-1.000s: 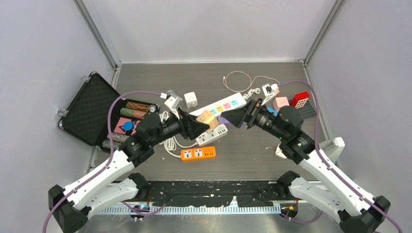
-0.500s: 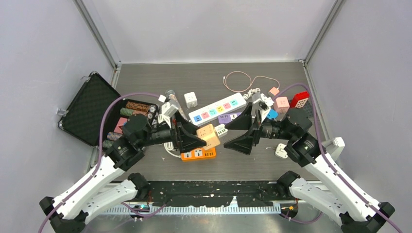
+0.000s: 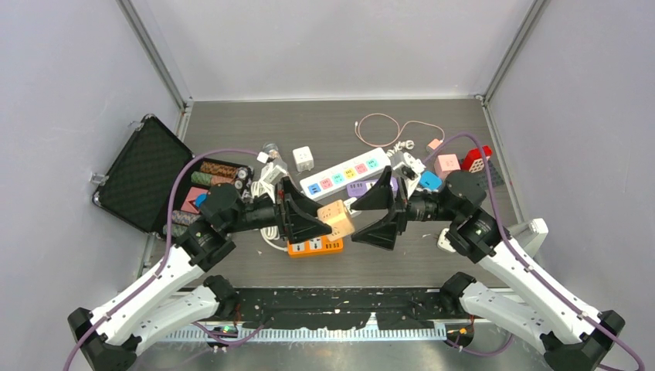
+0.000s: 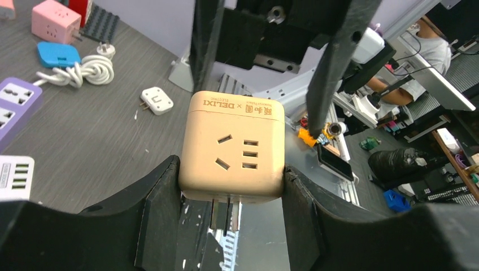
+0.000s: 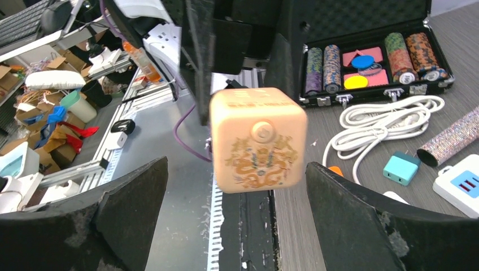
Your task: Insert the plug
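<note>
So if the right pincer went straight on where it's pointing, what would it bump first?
Probably the peach cube plug. The left pincer clamps it, and the right wrist view shows it dead ahead, centred in front of the open right pincer. How near it is, I can't tell.

**Plug cube** (image 3: 337,218): we see a peach-coloured cubic adapter marked DELIXI along one edge. One face carries slanted and straight socket slots, and another carries a dragon emblem with a round button. Two metal pins project from its underside. It sits level, clamped between the fingers of the left hand (image 4: 231,189), raised clear of the counter (image 3: 402,255).
</note>
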`<state>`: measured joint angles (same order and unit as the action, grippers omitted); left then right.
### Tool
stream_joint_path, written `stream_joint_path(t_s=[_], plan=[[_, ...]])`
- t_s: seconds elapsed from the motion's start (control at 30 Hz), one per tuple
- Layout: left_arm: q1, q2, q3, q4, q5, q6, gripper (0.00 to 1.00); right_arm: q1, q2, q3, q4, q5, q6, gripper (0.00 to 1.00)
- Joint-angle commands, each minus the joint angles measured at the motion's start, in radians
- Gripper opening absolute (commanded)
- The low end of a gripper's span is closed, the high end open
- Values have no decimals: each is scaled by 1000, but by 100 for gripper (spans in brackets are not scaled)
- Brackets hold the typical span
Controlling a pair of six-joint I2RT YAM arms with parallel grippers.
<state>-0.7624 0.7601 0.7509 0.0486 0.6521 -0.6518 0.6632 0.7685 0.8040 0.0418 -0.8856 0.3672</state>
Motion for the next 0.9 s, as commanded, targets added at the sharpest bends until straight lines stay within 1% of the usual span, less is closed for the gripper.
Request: stream_joint_path(t_s=[0.0,0.13,0.23,0.27,0.37,0.4,0.47,0.5,0.53,0.57,0.6,0.63,0.67,0.7,0.73,0.77,0.8,0.87], plan=[[6,-3,13,146,17,-48,0,25,31,32,36,93,-26,96],[6,3,-1,183,9,-67,0,51,62,36,61,157,-24,96],[6,0,-11,191,-5,-78,0,55,96,57,91,147,19,99],[6,-2,-17,202,-11,-83,0,55,104,67,96,139,31,98],[6,0,-27,229,-18,-95,0,58,137,85,105,100,80,85],[6,-2,-29,229,-20,-97,0,59,140,91,105,94,87,83],[6,-10,-39,232,-39,-102,0,60,150,97,111,78,98,75],[6,-18,-47,237,-52,-105,0,60,157,103,111,72,106,68],[6,-24,-54,248,-64,-110,0,61,161,106,110,67,110,63],[6,-30,-61,258,-73,-115,0,60,169,110,110,57,120,52],[6,-33,-65,263,-82,-117,0,61,172,111,111,55,126,47],[6,-36,-65,263,-96,-116,0,62,177,112,111,50,136,35],[6,-39,-65,259,-109,-113,0,62,182,112,110,47,143,28],[6,-41,-64,252,-126,-109,3,62,182,112,110,45,146,16],[6,-43,-62,228,-148,-104,13,63,184,112,107,49,148,8],[6,-44,-58,210,-163,-99,23,63,183,115,105,51,148,7],[6,-45,-54,195,-175,-89,37,63,181,117,97,55,146,6],[6,-53,-51,154,-210,-74,69,62,174,130,62,83,134,5]])
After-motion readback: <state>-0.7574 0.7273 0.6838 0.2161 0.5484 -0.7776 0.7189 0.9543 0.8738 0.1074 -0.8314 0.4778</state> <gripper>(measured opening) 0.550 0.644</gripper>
